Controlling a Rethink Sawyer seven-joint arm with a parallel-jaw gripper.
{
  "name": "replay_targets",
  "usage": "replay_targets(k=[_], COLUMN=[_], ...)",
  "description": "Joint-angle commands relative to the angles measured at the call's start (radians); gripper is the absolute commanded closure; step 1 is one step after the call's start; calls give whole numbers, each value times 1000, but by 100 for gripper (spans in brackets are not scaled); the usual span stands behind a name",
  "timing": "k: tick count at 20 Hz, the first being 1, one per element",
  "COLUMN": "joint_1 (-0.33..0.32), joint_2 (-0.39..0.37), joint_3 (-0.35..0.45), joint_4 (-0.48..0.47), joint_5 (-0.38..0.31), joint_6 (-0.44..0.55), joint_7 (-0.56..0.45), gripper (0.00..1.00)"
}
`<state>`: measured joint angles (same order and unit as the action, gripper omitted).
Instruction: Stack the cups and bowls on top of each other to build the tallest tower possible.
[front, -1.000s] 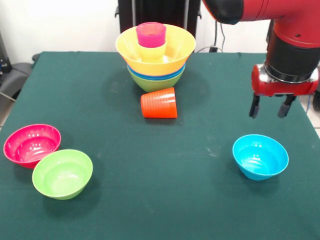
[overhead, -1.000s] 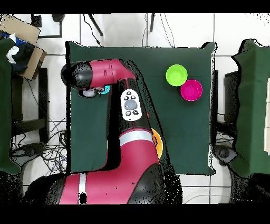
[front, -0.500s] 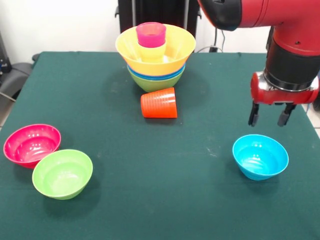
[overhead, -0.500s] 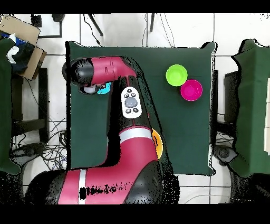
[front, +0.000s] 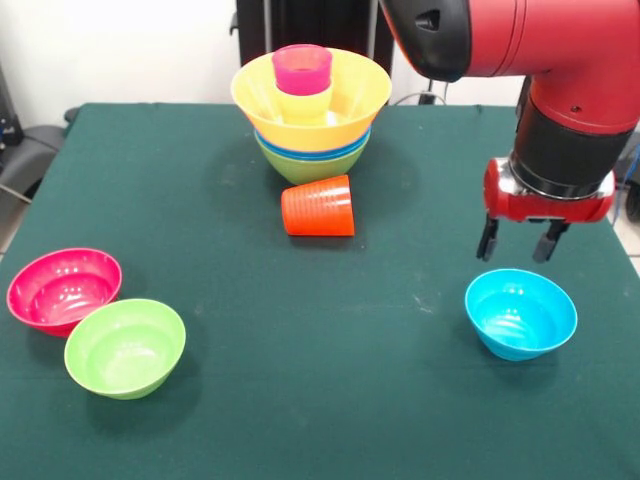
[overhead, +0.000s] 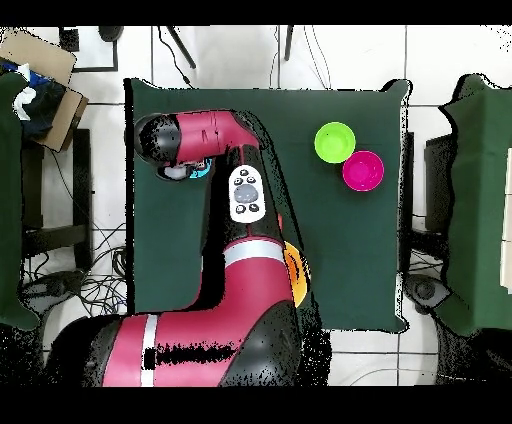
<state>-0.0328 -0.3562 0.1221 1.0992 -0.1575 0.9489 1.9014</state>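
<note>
counter (front: 300, 400): dark green cloth; tower (front: 311, 115) top centre of the front view: green bowl lowest, blue rims above, wide orange-yellow bowl over them, yellow cup inside, pink-magenta cup (front: 302, 68) on top; ribbed orange-red cup (front: 319, 206) just below the tower; lower left: pink-red bowl (front: 63, 289), light green bowl (front: 125, 347); lower right: light-blue bowl (front: 520, 313); arm (front: 560, 60) red with black bands, tool (front: 520, 240) black-tipped; overhead floor (overhead: 110, 170) white tile.

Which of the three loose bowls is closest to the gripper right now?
The light-blue bowl, just below the open gripper. The pink-red bowl and small green bowl sit together across the table.
</note>
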Motion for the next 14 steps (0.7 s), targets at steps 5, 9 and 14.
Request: replay_targets(k=[5, 9, 14], joint_1=[36, 23, -16], joint_2=[15, 24, 36], joint_3=[-3, 4, 15], joint_4=[-9, -7, 16], joint_5=[16, 17, 19], joint_6=[10, -1, -21], joint_7=[150, 119, 68], gripper=[0, 0, 0])
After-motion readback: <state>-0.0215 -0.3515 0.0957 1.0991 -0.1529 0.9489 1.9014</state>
